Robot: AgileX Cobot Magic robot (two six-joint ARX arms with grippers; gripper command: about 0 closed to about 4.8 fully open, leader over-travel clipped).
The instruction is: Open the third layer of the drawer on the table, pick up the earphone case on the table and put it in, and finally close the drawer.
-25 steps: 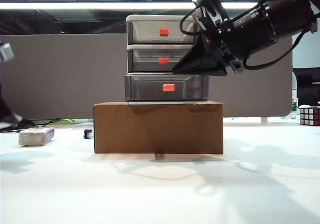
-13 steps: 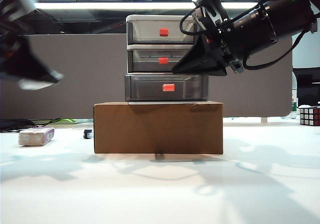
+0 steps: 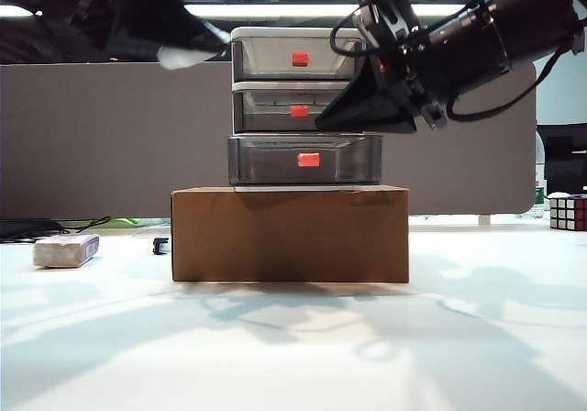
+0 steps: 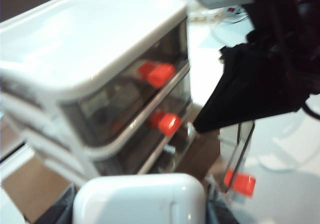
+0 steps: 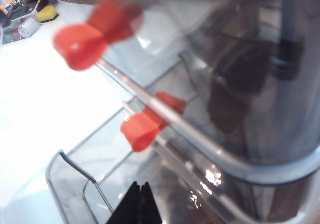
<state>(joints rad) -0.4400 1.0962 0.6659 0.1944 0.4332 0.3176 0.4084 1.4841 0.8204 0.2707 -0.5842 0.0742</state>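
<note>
The left gripper (image 3: 188,55), clamped on the earphone case (image 4: 140,200), has swung up beside the drawer (image 3: 303,108), while the right wrist view shows the right gripper (image 5: 135,204) pinched together over the pulled-out third layer (image 5: 75,184).

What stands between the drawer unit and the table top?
The brown cardboard box, in the exterior view. The left gripper holds the earphone case upper left; the right gripper is before the drawer.

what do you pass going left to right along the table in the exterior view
white-and-purple block → small dark object → cardboard box carrying the drawer → Rubik's cube. Above: left gripper with the earphone case, right gripper.
</note>
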